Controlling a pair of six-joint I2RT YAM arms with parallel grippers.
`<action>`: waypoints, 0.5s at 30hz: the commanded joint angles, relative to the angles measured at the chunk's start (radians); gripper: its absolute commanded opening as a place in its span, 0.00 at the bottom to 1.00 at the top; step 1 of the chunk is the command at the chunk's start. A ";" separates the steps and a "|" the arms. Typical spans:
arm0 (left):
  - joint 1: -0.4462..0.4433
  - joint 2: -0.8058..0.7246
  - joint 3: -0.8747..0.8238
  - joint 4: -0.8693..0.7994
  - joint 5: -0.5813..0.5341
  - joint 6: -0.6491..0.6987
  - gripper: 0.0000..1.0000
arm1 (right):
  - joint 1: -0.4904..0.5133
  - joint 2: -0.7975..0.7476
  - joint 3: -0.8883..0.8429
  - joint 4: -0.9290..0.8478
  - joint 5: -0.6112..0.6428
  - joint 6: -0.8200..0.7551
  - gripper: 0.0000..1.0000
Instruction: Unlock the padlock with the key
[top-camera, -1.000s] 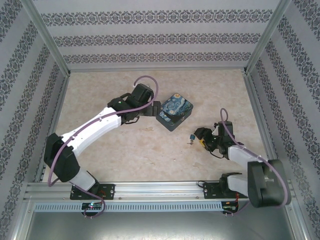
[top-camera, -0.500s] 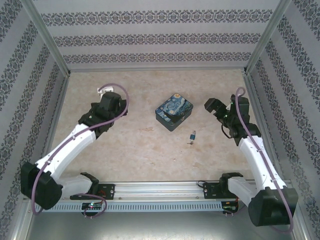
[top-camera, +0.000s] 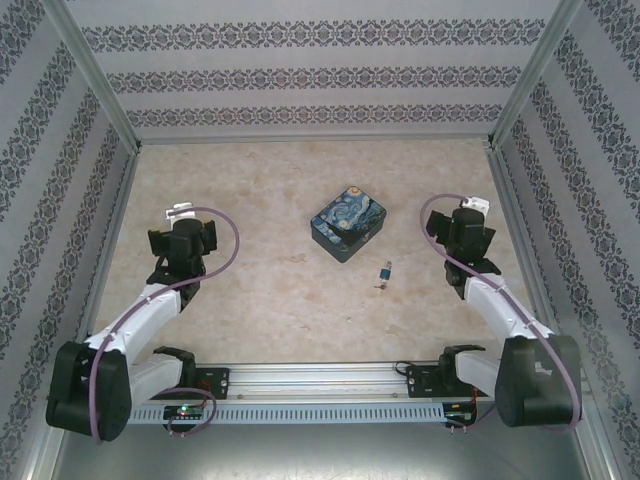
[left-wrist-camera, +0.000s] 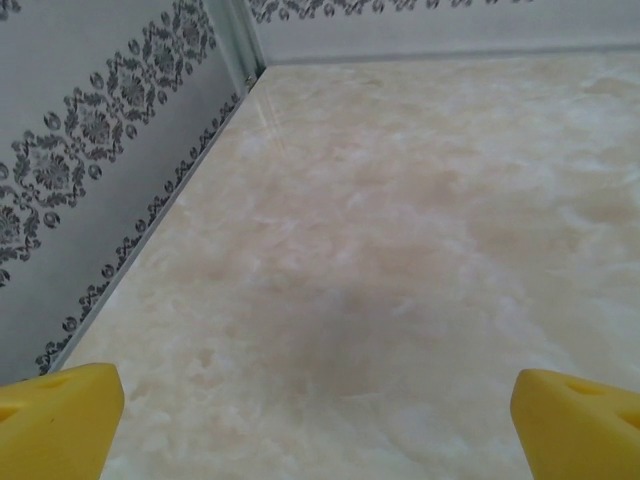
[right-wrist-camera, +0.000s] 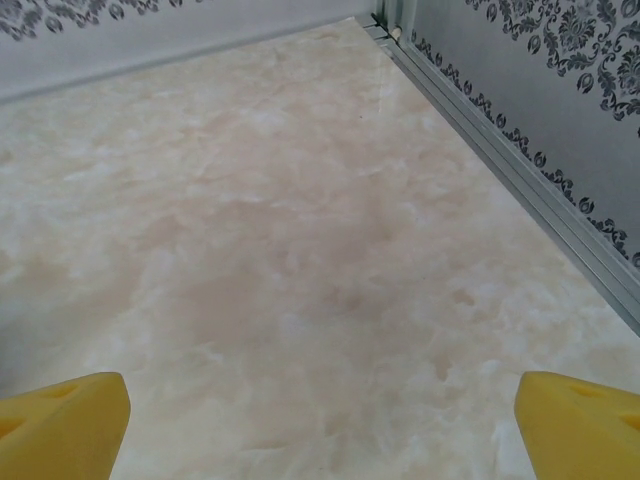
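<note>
The padlock (top-camera: 385, 272) lies on the desk (top-camera: 270, 290) near the painted box (top-camera: 348, 223) — touched by nothing. The left jaws and the right jaws hang well apart from it — both spread wide, empty.

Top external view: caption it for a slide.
Left arm and right arm tucked at sides of marbled table; tiny silvery-blue metal padlock lies near dark Starry-Night-print box.

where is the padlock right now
Top view: the tiny silvery-blue metal padlock lies on the beige table right of centre, just near-right of the dark starry-print box.
</note>
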 joint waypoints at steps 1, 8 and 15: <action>0.043 0.055 -0.053 0.270 0.122 0.040 1.00 | -0.004 0.056 -0.043 0.240 0.033 -0.086 0.98; 0.044 0.336 -0.126 0.645 0.225 0.078 1.00 | -0.001 0.217 -0.170 0.640 -0.093 -0.148 0.98; 0.126 0.458 -0.069 0.629 0.390 0.038 0.99 | -0.037 0.382 -0.143 0.755 -0.362 -0.185 0.98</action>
